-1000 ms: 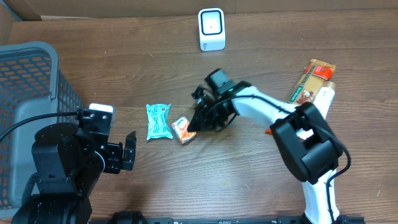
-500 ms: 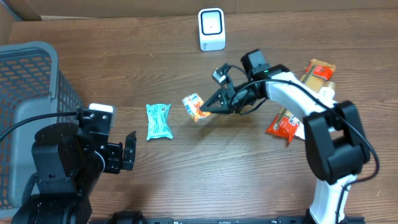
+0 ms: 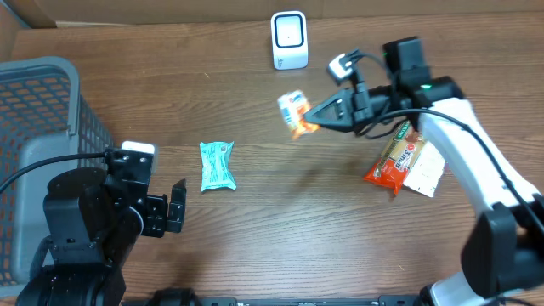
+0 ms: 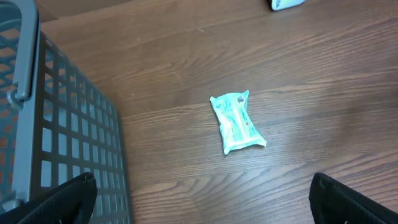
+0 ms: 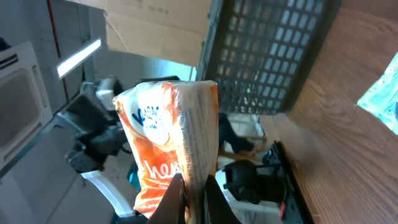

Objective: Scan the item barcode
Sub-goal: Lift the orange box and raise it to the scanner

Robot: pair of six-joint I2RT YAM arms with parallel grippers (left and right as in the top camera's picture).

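Right gripper point(image 3: 319, 117) is gripping the orange packet point(image 3: 294, 113) in the air near the scanner point(image 3: 289, 39); left gripper point(image 3: 176, 206) is standing open. From the left wrist, a teal packet point(image 4: 238, 121) is lying near the basket point(image 4: 68, 143). From the right wrist, 2 fingers point(image 5: 174, 202) are pinching the orange packet's lower edge.

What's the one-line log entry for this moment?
right gripper: shut on orange packet, in air near scanner | left gripper: open, empty | teal packet: on table
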